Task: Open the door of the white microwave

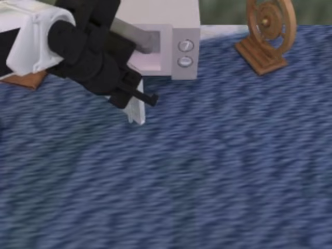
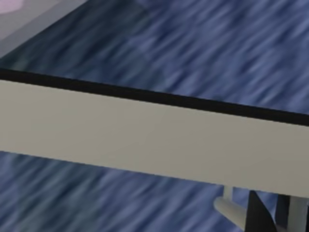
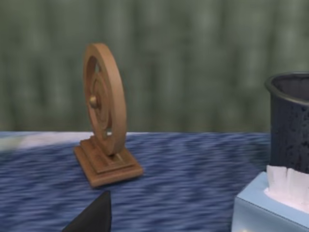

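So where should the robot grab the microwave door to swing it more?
Probably the door's free end, the part farthest from the white microwave. The door sticks out edge-on toward the table's front, thin and flat, so pinch across its two faces, coming from above. The left gripper is right there. The right arm is outside the top view.

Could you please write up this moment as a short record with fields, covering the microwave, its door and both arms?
microwave: white microwave at the table's far edge, two knobs on its right strip
door: door swung open, standing out from the front; pale interior exposed
left gripper: left gripper at the door's outer edge; finger state unclear
right arm: outside the top view
other items: wooden wheel ornament at right; tissue box; dark bin
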### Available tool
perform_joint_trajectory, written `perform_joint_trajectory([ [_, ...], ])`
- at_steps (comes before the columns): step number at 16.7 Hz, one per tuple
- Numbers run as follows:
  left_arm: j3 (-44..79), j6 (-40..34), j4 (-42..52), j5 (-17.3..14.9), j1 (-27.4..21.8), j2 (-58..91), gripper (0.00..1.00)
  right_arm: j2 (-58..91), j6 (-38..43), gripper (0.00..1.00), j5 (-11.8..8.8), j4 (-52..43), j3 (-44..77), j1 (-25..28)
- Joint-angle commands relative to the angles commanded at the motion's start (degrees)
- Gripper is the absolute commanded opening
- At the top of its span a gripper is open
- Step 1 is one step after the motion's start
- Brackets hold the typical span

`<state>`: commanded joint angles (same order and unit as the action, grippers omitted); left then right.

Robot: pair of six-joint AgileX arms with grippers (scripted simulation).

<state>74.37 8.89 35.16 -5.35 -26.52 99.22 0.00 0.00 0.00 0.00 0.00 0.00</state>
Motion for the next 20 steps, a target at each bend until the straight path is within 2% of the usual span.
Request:
perform_joint_trajectory([
  [6, -2.8, 7.5, 0.7, -3.9, 3.0, -2.5, 0.0, 0.0, 0.0, 1.0, 0.0, 0.0, 0.0, 0.0],
  [20, -2.8, 7.5, 0.7, -4.0, 3.0, -2.6, 0.0, 0.0, 0.0, 1.0, 0.0, 0.0, 0.0, 0.0],
])
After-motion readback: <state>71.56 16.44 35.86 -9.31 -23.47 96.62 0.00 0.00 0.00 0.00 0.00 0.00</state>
